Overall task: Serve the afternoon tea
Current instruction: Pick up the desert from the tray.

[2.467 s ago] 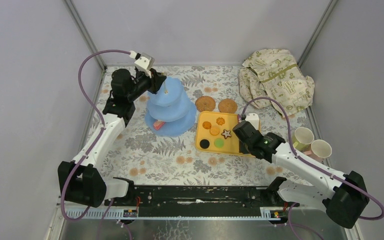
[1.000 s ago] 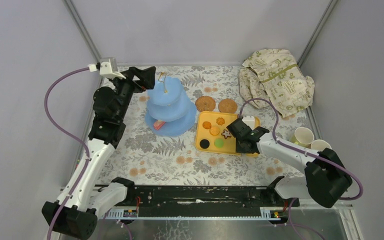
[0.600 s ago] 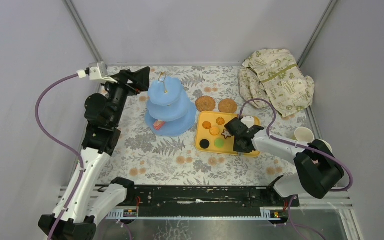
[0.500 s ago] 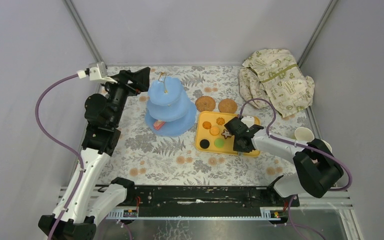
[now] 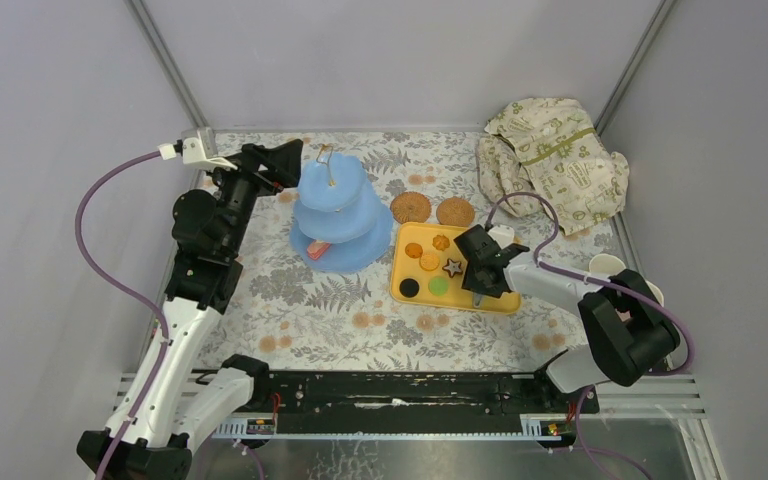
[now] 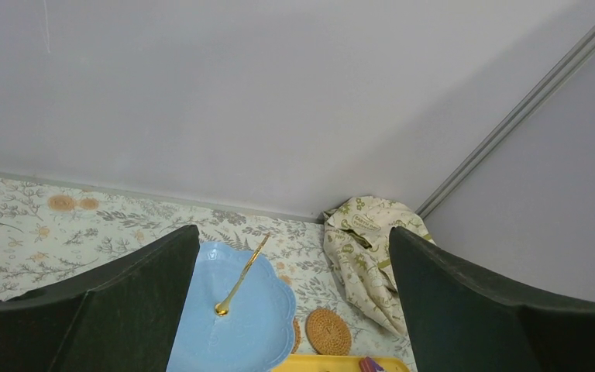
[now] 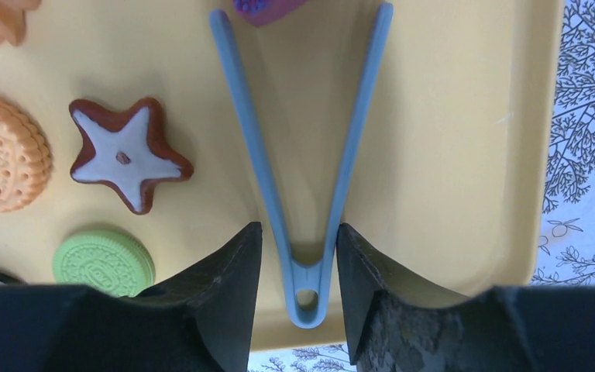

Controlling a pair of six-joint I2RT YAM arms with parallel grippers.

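While the left gripper (image 6: 289, 240) hangs high beside the top tier of the light-blue three-tier stand (image 5: 345, 215), its jaws spread wide with nothing between them, the right gripper (image 7: 300, 236) sits low over the right part of the yellow tray (image 7: 449, 155). Its jaws stand parted on either side of the hinged end of the blue tongs (image 7: 352, 155). A sliver of tray shows between one finger and the tongs, the other finger lies just against them, and the tongs lie flat with their arms splayed, so they look released, not squeezed. The stand rises left of the tray on the fern-print table cover (image 5: 310, 300). Its gold handle (image 6: 242, 271) stands up from the top plate, and one pink-red toy pastry (image 5: 316, 249) lies on the bottom tier. The other treats are on the tray, left of the tongs: a brown star biscuit (image 7: 128, 159) with white icing, a green sandwich biscuit (image 7: 102, 263) nearer the gripper, a round orange biscuit (image 7: 0, 151) at the edge of the wrist view, and a black round biscuit (image 5: 409, 287) at the tray's near left corner. A purple piece (image 7: 267, 8) lies between the tips of the tongs. Two round woven coasters (image 5: 411, 207) sit side by side just beyond the tray, apart from it. A pale cup (image 5: 608, 266) stands to the right of the tray, near the right arm's elbow. The cream cloth (image 5: 550, 155) with green print lies bunched in the far right corner.
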